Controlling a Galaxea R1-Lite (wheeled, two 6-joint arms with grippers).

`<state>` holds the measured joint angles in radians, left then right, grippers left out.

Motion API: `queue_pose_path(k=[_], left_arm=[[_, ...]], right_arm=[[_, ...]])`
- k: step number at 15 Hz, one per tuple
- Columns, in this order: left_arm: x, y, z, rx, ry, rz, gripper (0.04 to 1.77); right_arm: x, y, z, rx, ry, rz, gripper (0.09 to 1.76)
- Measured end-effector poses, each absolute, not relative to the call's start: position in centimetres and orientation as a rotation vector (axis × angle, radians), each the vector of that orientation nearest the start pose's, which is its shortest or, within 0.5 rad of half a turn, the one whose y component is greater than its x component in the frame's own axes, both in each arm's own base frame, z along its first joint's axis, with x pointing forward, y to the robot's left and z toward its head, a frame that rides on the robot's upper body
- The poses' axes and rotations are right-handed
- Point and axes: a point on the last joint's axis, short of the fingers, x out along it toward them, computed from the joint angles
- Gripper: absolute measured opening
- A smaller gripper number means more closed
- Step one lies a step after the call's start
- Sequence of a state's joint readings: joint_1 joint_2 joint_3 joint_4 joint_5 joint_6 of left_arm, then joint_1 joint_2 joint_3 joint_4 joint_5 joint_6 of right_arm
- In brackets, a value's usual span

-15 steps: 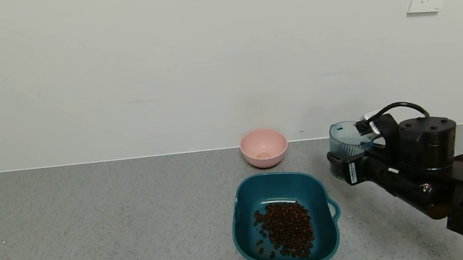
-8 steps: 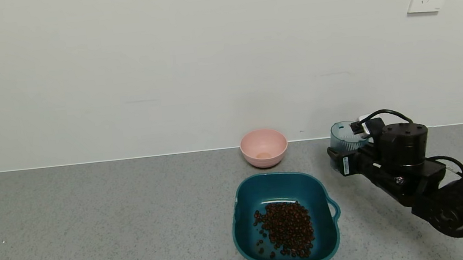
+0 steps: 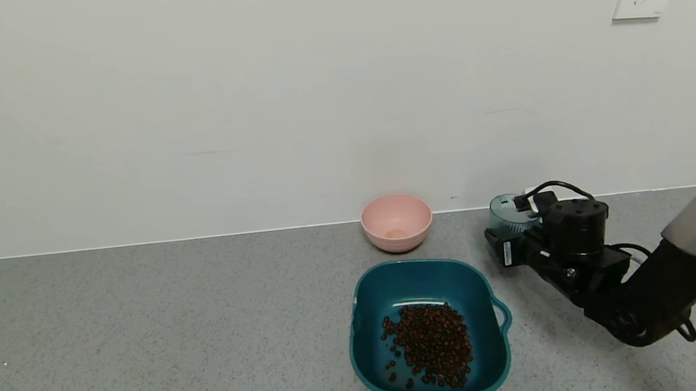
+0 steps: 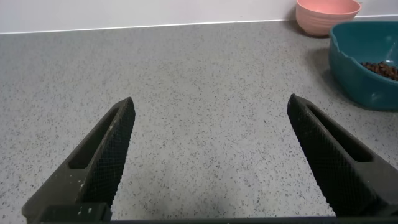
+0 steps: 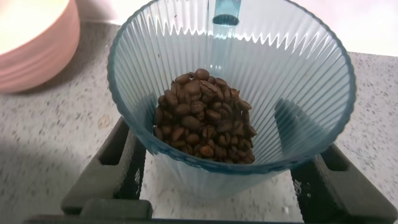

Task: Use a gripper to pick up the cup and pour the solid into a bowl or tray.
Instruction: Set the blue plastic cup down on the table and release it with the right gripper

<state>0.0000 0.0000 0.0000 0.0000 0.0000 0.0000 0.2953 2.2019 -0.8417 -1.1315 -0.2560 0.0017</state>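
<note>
On the grey desk (image 3: 145, 343), the right claw (image 3: 505, 241) is closed around the ribbed translucent cup (image 3: 508, 213), which is being lowered upright at the far right, near the wall. The cup holds a heap of brown beans (image 5: 202, 115). To its left, the teal basin (image 3: 367, 296) contains a larger spread of beans (image 3: 431, 344). A pink bowl (image 3: 396, 221) sits beyond it. The left claw (image 4: 211, 155) hovers spread wide, holding nothing.
</note>
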Motion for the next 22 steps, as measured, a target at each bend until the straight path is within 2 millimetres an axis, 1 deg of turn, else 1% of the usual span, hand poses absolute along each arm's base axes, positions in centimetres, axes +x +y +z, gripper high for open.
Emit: queue_pose_path(k=[3, 8, 10, 13, 19, 22], left_arm=[[-2.3, 0.0, 7.5, 0.0, 0.0, 0.0, 1.76], [-2.3, 0.0, 7.5, 0.0, 0.0, 0.0, 1.76], [-2.3, 0.0, 7.5, 0.0, 0.0, 0.0, 1.76], [-2.3, 0.0, 7.5, 0.0, 0.0, 0.0, 1.76], [-2.3, 0.0, 7.5, 0.0, 0.0, 0.0, 1.76], [-2.3, 0.0, 7.5, 0.0, 0.0, 0.0, 1.76]], right_arm=[[38.0, 10.7, 6.0, -0.054, 0.209, 0.035, 1.35], [38.4, 10.8, 5.1, -0.057, 0.22, 0.03, 1.35], [38.5, 10.9, 5.0, -0.057, 0.22, 0.03, 1.46], [38.5, 10.8, 4.9, -0.058, 0.223, 0.028, 1.54], [38.5, 10.8, 4.5, -0.061, 0.236, 0.03, 1.63], [38.0, 10.5, 4.5, -0.065, 0.252, 0.036, 1.65]])
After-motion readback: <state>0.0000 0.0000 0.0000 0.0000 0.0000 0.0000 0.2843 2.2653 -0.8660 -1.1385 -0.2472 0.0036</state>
